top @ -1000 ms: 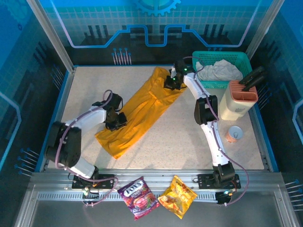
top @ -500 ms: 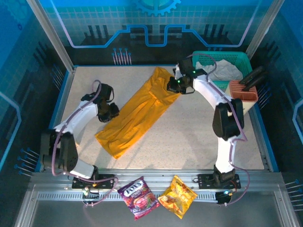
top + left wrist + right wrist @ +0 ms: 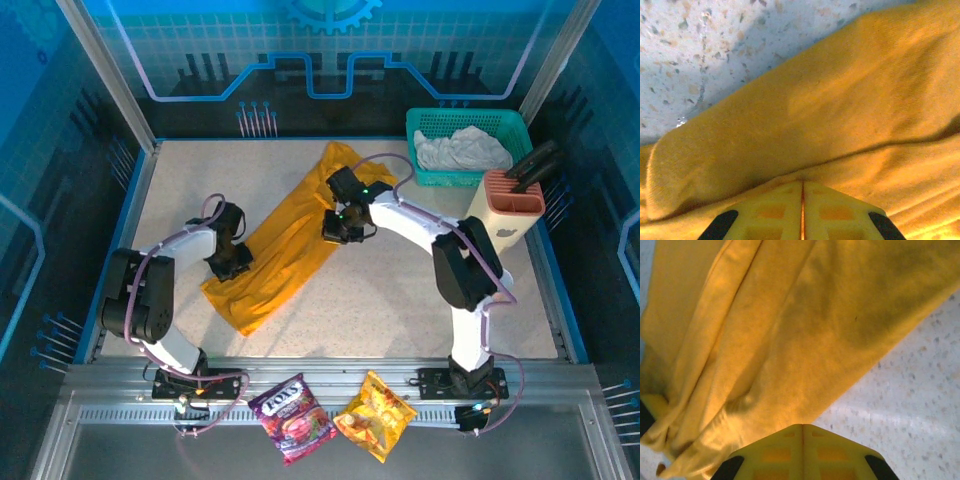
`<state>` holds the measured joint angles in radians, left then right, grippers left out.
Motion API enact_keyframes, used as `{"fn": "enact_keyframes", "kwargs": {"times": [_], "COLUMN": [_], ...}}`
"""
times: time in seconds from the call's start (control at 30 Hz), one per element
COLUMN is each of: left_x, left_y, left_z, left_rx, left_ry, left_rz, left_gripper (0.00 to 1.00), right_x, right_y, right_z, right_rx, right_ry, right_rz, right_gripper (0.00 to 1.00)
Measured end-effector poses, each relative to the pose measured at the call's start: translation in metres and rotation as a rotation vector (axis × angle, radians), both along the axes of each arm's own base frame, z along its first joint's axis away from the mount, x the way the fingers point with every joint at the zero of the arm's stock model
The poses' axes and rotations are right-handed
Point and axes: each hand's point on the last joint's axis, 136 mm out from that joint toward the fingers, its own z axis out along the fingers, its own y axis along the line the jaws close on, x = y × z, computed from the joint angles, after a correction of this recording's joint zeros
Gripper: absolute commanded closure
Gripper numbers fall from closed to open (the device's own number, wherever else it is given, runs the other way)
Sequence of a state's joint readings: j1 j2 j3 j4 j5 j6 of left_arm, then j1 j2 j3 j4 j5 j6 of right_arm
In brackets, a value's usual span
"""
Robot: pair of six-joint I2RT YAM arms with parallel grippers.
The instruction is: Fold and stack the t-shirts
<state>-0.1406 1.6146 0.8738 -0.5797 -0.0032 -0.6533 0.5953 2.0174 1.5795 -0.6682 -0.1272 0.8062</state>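
Speckled table (image 3: 400, 290) (blue-walled booth) carries the orange t-shirt (image 3: 290, 240); we see left gripper (image 3: 802, 186) and right gripper (image 3: 802, 428) clenched, perhaps pinching it.

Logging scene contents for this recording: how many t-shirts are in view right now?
2. The golden-orange t-shirt lies diagonally on the table; the whitish-grey t-shirt is bunched in the green basket, far right. More could be hidden beneath it.

white left arm (image 3: 180, 243) and right arm (image 3: 418, 221), black joints (image 3: 460, 272), looping purple cables (image 3: 380, 158), yellow fingers (image 3: 772, 214)
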Motion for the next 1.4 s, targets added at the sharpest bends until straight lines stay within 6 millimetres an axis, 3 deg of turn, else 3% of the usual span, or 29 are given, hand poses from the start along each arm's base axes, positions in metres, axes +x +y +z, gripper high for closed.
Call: {"fn": "enact_keyframes", "kwargs": {"times": [0.07,0.17,0.27,0.33,0.67,0.97,1.03,1.17,1.4], "left_x": [-0.001,-0.008,-0.019,-0.024,-0.040,-0.048,-0.050,-0.053,-0.059], "left_y": [-0.001,-0.009,-0.024,-0.034,-0.093,-0.174,-0.192,-0.207,-0.195], "left_z": [0.000,-0.001,-0.002,-0.002,-0.003,-0.002,-0.001,0.000,0.016], "left_rx": [-0.004,-0.009,-0.023,-0.035,-0.109,-0.245,-0.276,-0.289,-0.178], "left_ry": [-0.024,-0.047,-0.060,-0.068,-0.115,-0.137,-0.135,-0.119,-0.074], "left_rz": [0.002,-0.006,-0.025,-0.036,-0.086,-0.138,-0.153,-0.166,-0.194], "left_gripper": [0.91,0.91,0.91,0.91,0.91,0.92,0.92,0.86,0.66], "right_x": [0.018,0.029,0.055,0.063,0.099,0.151,0.156,0.154,0.134], "right_y": [0.002,-0.007,-0.019,-0.026,-0.044,-0.061,-0.068,-0.081,-0.087], "right_z": [-0.024,-0.062,-0.054,-0.061,-0.057,-0.056,-0.056,-0.056,-0.051], "right_rx": [-0.018,-0.047,-0.057,-0.060,-0.103,-0.072,-0.069,-0.069,-0.060], "right_ry": [0.019,0.094,0.056,0.076,0.072,0.021,0.018,0.032,0.030], "right_rz": [-0.023,-0.050,-0.094,-0.107,-0.070,0.003,0.019,0.053,0.162], "right_gripper": [1.00,1.00,1.00,1.00,1.00,1.00,1.00,1.00,0.96]}}
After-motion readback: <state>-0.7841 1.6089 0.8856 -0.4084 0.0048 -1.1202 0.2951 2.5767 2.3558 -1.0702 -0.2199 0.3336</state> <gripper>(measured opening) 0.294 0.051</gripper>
